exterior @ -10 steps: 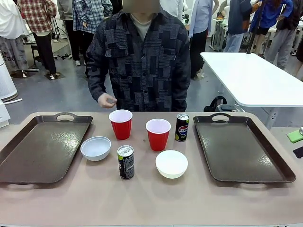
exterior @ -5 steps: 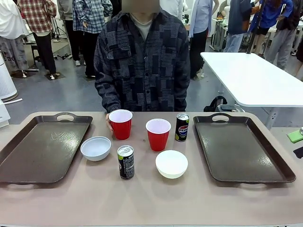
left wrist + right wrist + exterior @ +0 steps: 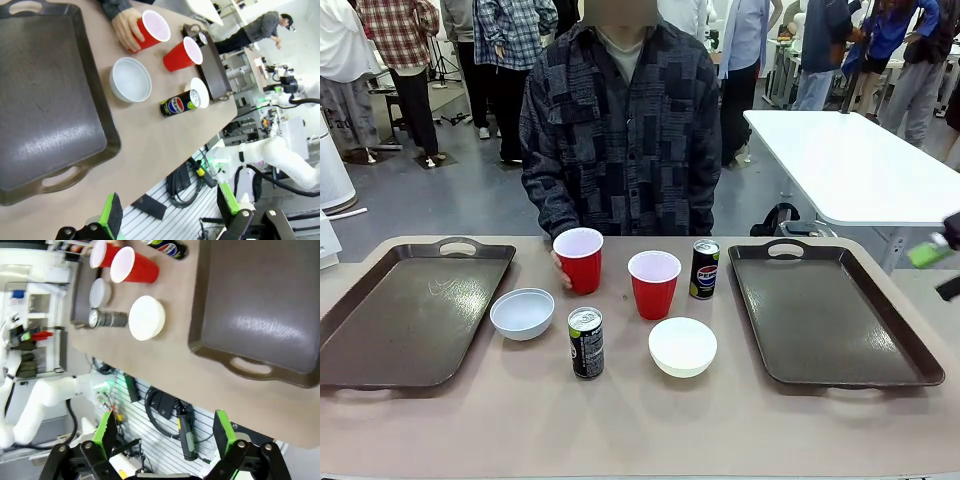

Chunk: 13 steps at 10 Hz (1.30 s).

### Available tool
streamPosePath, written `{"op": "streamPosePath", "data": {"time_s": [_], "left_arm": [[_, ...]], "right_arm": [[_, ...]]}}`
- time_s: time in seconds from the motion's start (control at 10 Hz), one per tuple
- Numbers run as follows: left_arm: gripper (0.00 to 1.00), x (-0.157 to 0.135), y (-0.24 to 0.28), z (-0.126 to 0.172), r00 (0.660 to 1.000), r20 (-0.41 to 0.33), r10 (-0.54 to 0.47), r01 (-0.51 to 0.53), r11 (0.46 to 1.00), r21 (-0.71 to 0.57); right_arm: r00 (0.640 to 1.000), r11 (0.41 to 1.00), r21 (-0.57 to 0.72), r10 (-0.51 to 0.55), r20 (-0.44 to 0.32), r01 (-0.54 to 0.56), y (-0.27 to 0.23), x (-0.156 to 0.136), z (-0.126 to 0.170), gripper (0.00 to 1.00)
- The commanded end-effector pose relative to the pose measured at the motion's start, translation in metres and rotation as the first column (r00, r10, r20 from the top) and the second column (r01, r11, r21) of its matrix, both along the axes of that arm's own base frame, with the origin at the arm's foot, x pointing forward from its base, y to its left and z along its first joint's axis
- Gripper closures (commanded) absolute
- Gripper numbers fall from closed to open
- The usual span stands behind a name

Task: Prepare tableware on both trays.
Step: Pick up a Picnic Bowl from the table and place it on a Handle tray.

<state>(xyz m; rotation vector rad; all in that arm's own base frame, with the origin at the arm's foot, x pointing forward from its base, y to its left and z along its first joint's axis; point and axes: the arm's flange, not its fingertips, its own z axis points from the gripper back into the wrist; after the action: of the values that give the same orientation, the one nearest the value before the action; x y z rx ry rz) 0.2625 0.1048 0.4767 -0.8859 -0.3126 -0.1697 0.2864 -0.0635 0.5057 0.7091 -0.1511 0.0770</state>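
Note:
Two dark brown trays lie at the table's ends, the left tray (image 3: 380, 330) and the right tray (image 3: 840, 320), both bare. Between them stand two red cups; the person's hand (image 3: 560, 268) grips the left cup (image 3: 580, 262), and the other cup (image 3: 653, 285) stands free. One white bowl (image 3: 522, 313) sits near the left tray, and the other bowl (image 3: 682, 346) sits in front of the free cup. A black can (image 3: 586, 343) stands at the front and the Pepsi can (image 3: 704, 269) behind. My left gripper (image 3: 170, 210) hangs open beyond the table's edge. My right gripper (image 3: 163, 435) is open too, off the table by the right tray (image 3: 260, 300).
A white table (image 3: 850, 165) stands behind on the right, and several people stand farther back. The person in the patterned shirt (image 3: 620, 130) stands at the table's far edge. One green pad (image 3: 927, 251) of my right arm shows at the picture's right edge.
The person's hand came down behind the left red cup, took hold of it and nudged it slightly right. My right gripper's green pad rose at the right edge.

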Motion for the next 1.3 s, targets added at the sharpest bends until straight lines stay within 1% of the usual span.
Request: {"op": "streamPosePath", "data": {"time_s": [0.0,0.1,0.2,0.3,0.5,0.6,0.7,0.8,0.9,1.1,1.2], "left_arm": [[0.00,-0.001,0.002,0.000,1.000,0.005,-0.002,0.002,1.000,-0.016],[0.00,-0.001,0.002,0.000,1.000,0.005,-0.002,0.002,1.000,-0.016],[0.00,-0.001,0.002,0.000,1.000,0.005,-0.002,0.002,1.000,-0.016],[0.00,-0.001,0.002,0.000,1.000,0.005,-0.002,0.002,1.000,-0.016],[0.00,-0.001,0.002,0.000,1.000,0.005,-0.002,0.002,1.000,-0.016],[0.00,-0.001,0.002,0.000,1.000,0.005,-0.002,0.002,1.000,-0.016],[0.00,-0.001,0.002,0.000,1.000,0.005,-0.002,0.002,1.000,-0.016],[0.00,-0.001,0.002,0.000,1.000,0.005,-0.002,0.002,1.000,-0.016],[0.00,-0.001,0.002,0.000,1.000,0.005,-0.002,0.002,1.000,-0.016],[0.00,-0.001,0.002,0.000,1.000,0.005,-0.002,0.002,1.000,-0.016],[0.00,-0.001,0.002,0.000,1.000,0.005,-0.002,0.002,1.000,-0.016]], "right_arm": [[0.989,0.976,-0.215,-0.039,-0.145,0.007,0.041,0.057,0.012,0.00],[0.980,0.960,-0.281,-0.057,-0.188,0.002,0.066,0.078,0.007,0.00],[0.977,0.937,-0.348,-0.062,-0.205,-0.014,0.096,0.091,-0.006,0.00],[0.974,0.922,-0.383,-0.029,-0.223,-0.060,0.129,0.102,-0.022,0.00],[0.972,0.880,-0.461,0.000,-0.236,-0.112,0.173,0.102,-0.053,0.00],[0.971,0.870,-0.476,0.010,-0.239,-0.126,0.187,0.100,-0.065,0.00],[0.970,0.871,-0.469,0.034,-0.240,-0.147,0.198,0.094,-0.070,0.00],[0.943,0.910,-0.306,0.200,-0.264,-0.279,0.195,0.078,-0.055,0.00],[0.965,0.881,-0.446,0.046,-0.256,-0.161,0.197,0.096,-0.070,0.00],[0.965,0.881,-0.446,0.046,-0.256,-0.161,0.197,0.096,-0.070,0.00],[0.961,0.889,-0.413,0.095,-0.258,-0.198,0.201,0.091,-0.067,0.00]]}}
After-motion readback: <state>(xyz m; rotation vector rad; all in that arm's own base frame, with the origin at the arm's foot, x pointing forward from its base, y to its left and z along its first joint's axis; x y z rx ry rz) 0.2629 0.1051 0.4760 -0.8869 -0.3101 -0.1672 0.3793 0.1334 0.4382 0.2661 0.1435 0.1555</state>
